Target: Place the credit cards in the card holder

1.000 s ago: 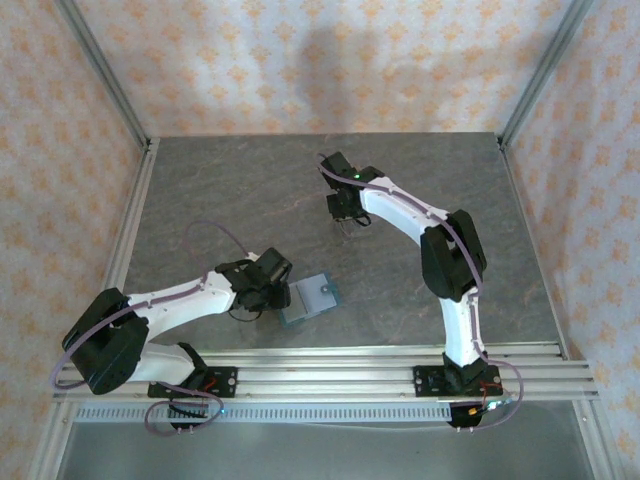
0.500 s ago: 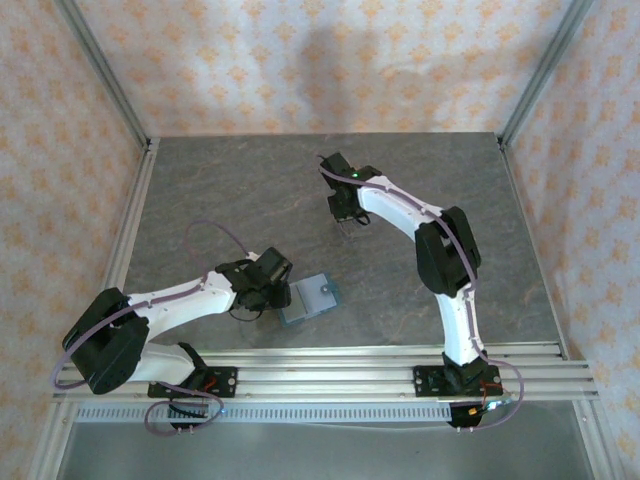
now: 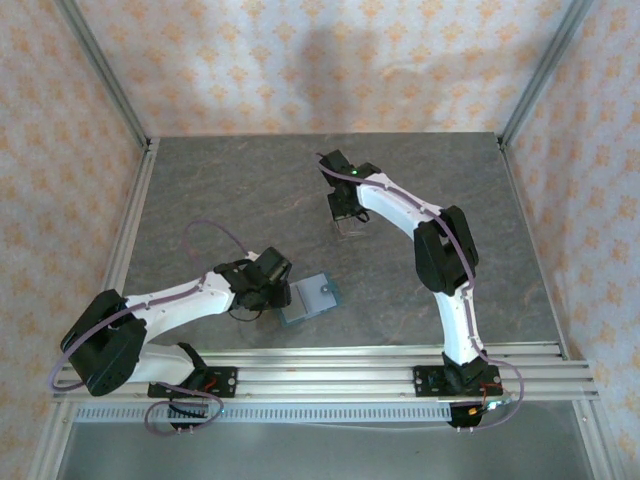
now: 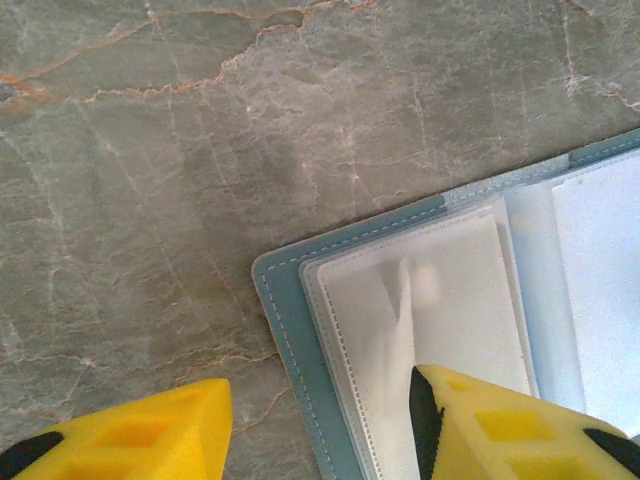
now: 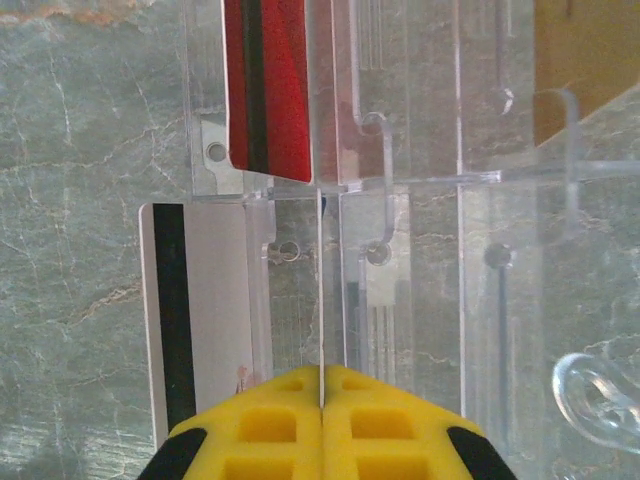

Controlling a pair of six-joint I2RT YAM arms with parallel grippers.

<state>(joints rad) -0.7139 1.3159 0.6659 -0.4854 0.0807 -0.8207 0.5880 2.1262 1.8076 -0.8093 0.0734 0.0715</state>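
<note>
Risk, right side: the right gripper (image 5: 322, 385) is fully closed at the foot of the clear rack (image 5: 420, 180). A thin edge runs up from the seam between its fingers, and I cannot tell whether that is a card seen edge-on or a rack partition. If it is a partition, lifting would likely drag or tip the rack and spill the cards. If it is a card, so narrow a pinch could let it twist or slip.
Risk, left side: the left gripper (image 4: 318, 400) is about half open and holds nothing. One finger is over the card holder (image 4: 282, 330) and the other over the bare table (image 4: 150, 150). I judge the holder unsecured, so a card pushed in could slide it.
Risk, insertion: the pockets (image 4: 440, 290) lie flat with tight mouths, so a tilted card would probably catch on the stitched edge.
Clear rack, contents: a red card (image 5: 268, 90) with a dark stripe stands in an upper slot. A white card (image 5: 205, 310) with a black stripe sits lower left.
Card holder, contents: it is open on the table near the left arm, well apart from the rack. No card shows in the visible pockets.
Task status: judged not yet begun for either card.
</note>
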